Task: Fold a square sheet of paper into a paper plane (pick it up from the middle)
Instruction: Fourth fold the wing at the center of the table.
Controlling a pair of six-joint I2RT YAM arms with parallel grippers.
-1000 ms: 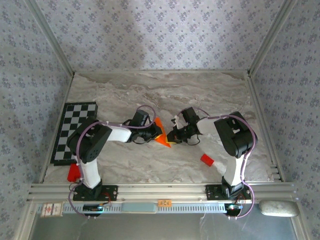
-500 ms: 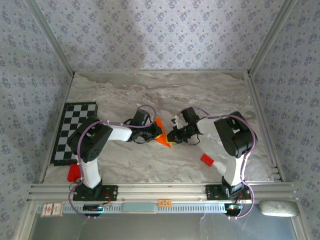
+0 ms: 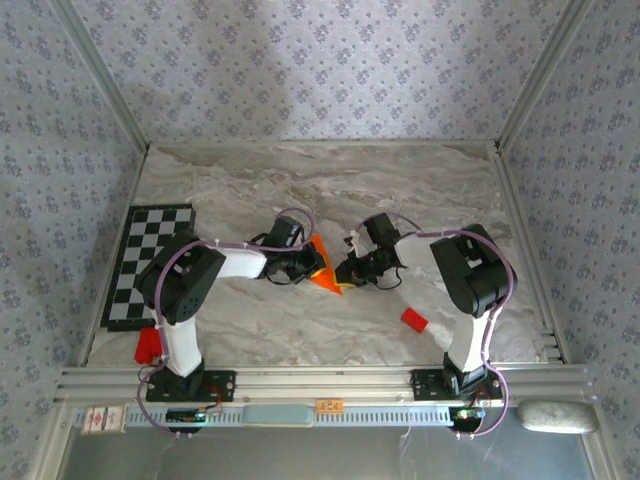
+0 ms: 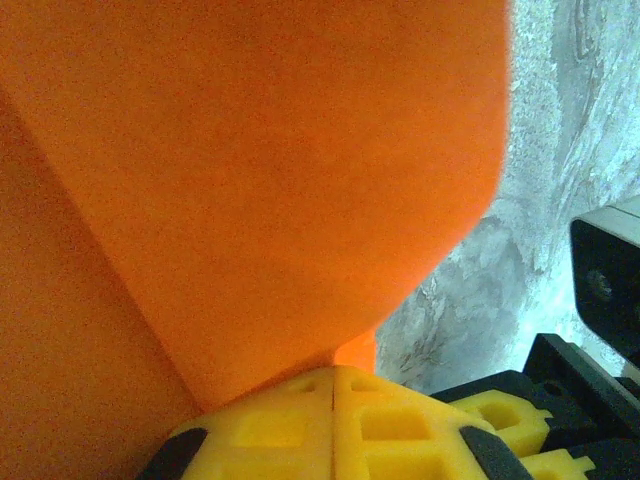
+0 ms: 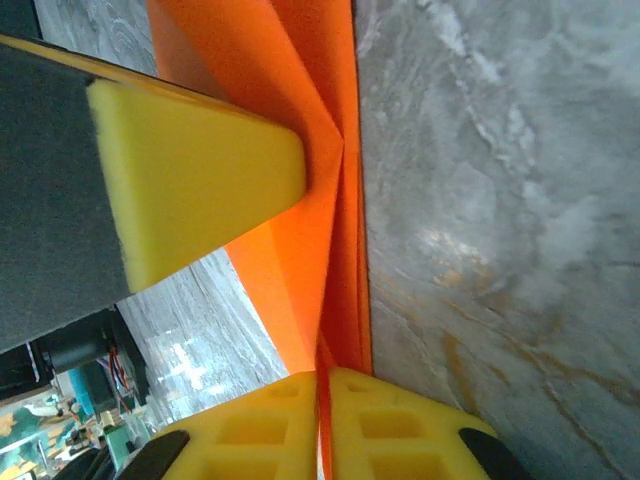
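paper (image 3: 325, 275) half hidden from above by the left gripper (image 4: 333, 378) and right gripper (image 5: 323, 385), the left clamped on its orange folds, the right opening

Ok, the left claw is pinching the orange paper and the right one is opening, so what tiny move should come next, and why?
Probably the right gripper should let go of the paper and back away to the right while the left gripper holds firm. The right one is already opening while the left is shut on the orange paper, and its folded layers look loose in the right wrist view.

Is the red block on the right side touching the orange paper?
No. The red block lies apart from the orange paper, with bare tabletop between them.
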